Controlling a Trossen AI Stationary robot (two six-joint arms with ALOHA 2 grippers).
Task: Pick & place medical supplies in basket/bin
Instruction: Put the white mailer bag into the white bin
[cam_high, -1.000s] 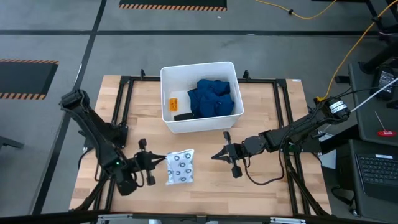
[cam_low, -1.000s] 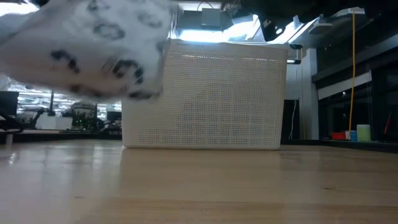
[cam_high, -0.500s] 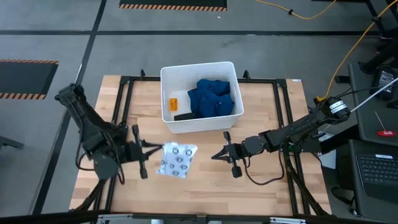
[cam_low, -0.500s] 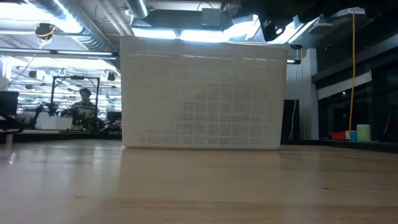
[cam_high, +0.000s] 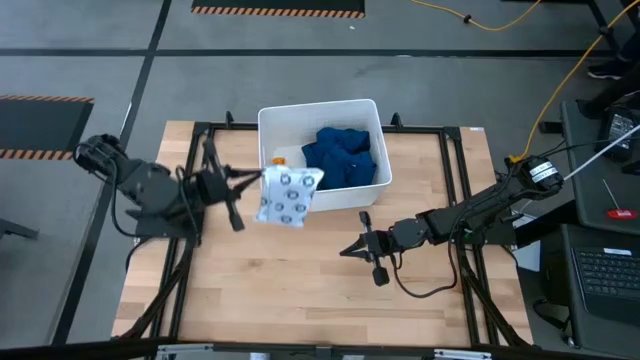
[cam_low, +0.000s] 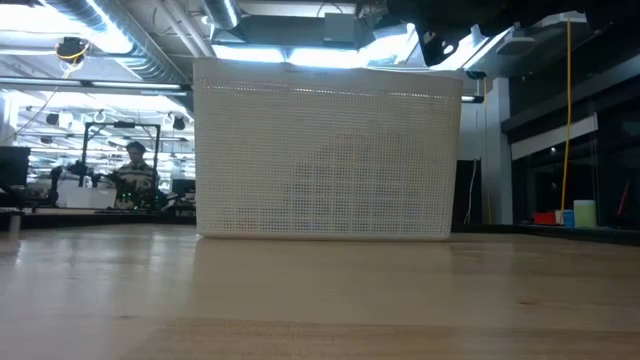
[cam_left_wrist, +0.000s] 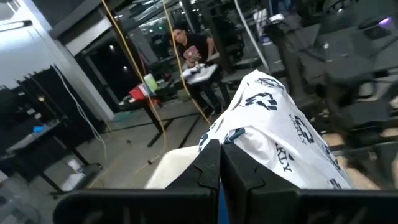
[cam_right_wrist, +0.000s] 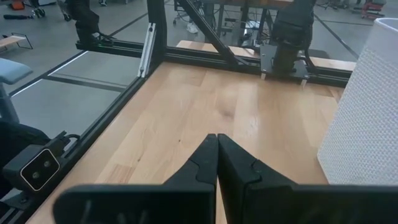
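packet (cam_high: 286, 194) hung pinched in left gripper (cam_high: 250, 184), overlapping tub (cam_high: 300, 205) left rim. right gripper (cam_high: 348, 250) sat pressed shut over bare table (cam_high: 300, 290), apart.

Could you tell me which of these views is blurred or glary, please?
Left wrist view: the white packet and the background are motion-smeared. Low view: bright ceiling lights behind the tub, its near wall shaded. High view: evenly lit, sharp. Right wrist view: clear.

The table (cam_high: 330, 300) is pale matt wood; the tub (cam_low: 330, 160) is white plastic (finely perforated walls); the blue cloth (cam_high: 345, 158) is crumpled fabric.
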